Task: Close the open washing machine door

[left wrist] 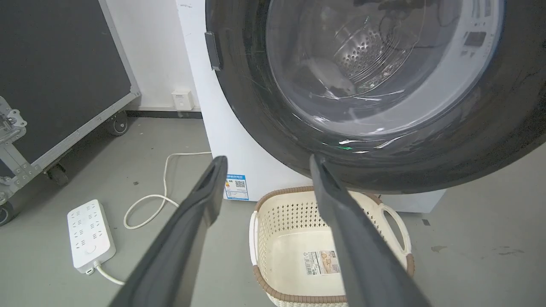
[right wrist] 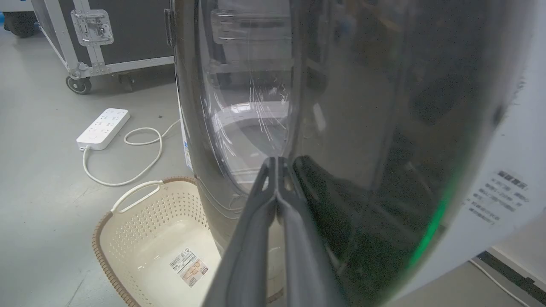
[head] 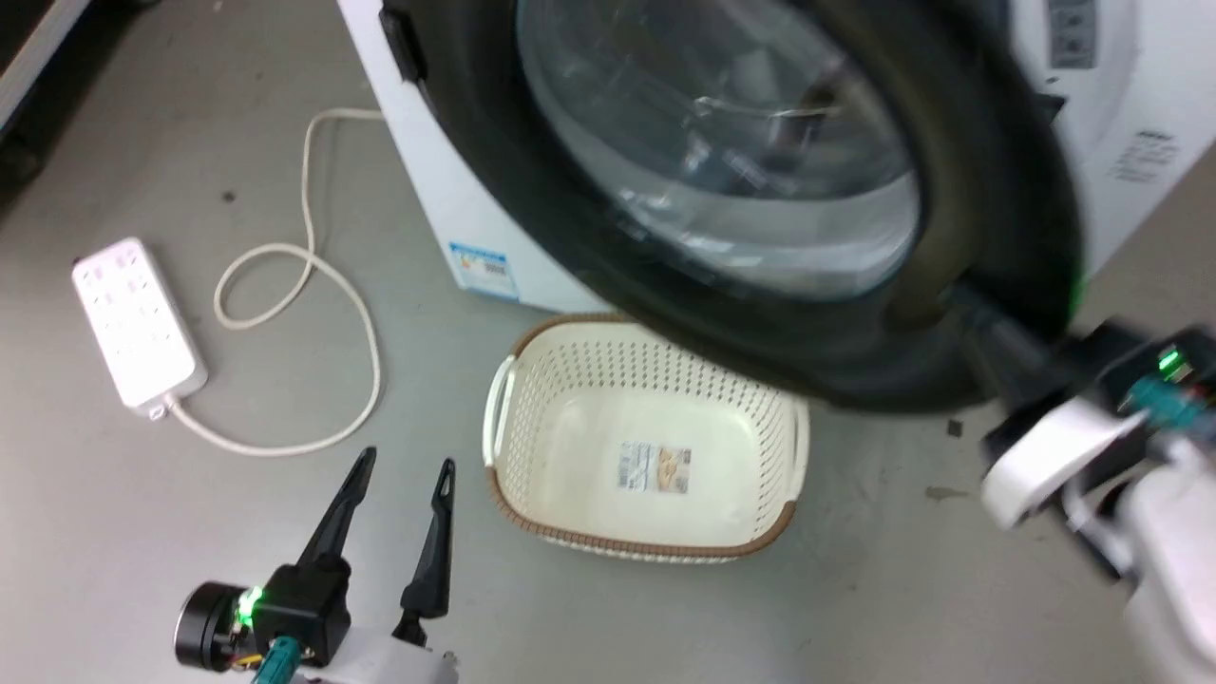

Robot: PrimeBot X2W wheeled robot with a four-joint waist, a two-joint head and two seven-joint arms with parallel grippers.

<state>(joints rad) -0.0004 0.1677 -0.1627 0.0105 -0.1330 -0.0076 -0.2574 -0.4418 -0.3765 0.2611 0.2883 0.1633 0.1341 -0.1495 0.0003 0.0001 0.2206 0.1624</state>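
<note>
The washing machine door (head: 988, 190) is a big black ring around a bulging clear window, standing part-way out from the white washing machine (head: 446, 190). My right gripper (head: 978, 318) touches the ring's lower right edge. In the right wrist view the right gripper (right wrist: 277, 161) is shut, its fingers together with nothing between them, tips against the door (right wrist: 362, 128) where glass meets frame. My left gripper (head: 399, 470) stands open low over the floor, apart from the door. The left gripper (left wrist: 268, 160) points at the door (left wrist: 256, 106) and the steel drum shows through the glass.
A cream perforated basket (head: 608, 366) sits on the floor under the door, right of my left gripper. A white power strip (head: 138, 318) with a looped cord lies at the left. A black wheeled case (left wrist: 55, 64) stands further left.
</note>
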